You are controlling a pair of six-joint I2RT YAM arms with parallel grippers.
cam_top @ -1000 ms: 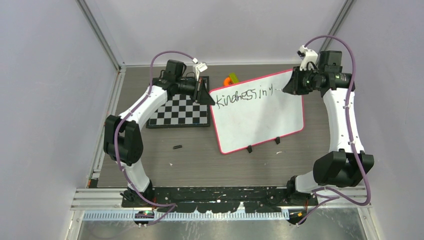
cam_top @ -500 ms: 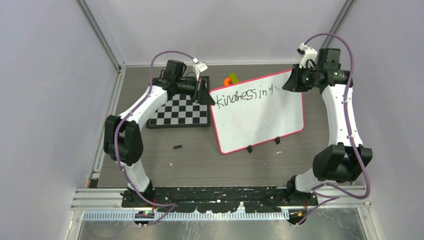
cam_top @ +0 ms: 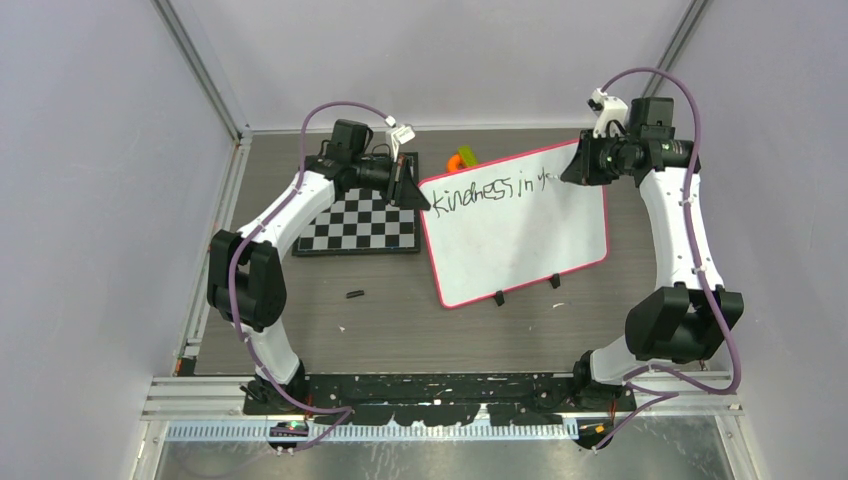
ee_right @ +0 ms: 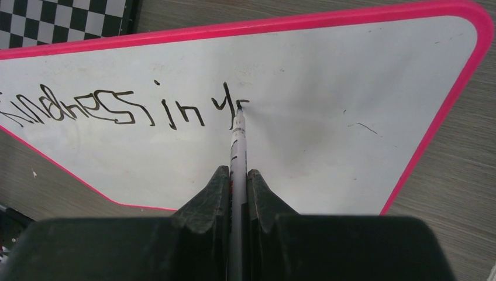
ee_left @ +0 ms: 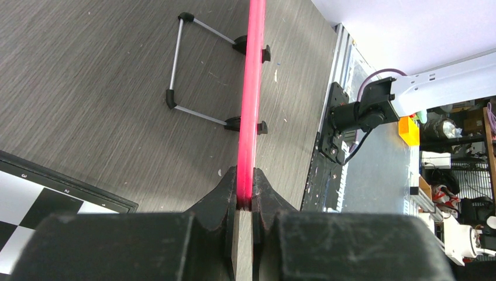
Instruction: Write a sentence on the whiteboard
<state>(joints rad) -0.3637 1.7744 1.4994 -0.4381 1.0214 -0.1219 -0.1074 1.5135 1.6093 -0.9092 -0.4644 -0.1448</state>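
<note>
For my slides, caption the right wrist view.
Right gripper presses a marker tip to the pink-framed whiteboard; sentence begins "kindness in".

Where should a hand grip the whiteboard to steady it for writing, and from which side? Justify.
The whiteboard by its pink frame at the far-left corner, coming from the left: that edge is thin enough to pinch and leaves the writing face free. The left hand grips there.

Your table (cam_top: 400, 330) of grey wood grain, pale lilac walls (cam_top: 100, 200) closing you in on three sides, slim metal posts (cam_top: 200, 70) in the far corners, a silver rail (cam_top: 190, 400) along your near edge, cluttered shelves (ee_left: 462, 193) beyond it.
</note>
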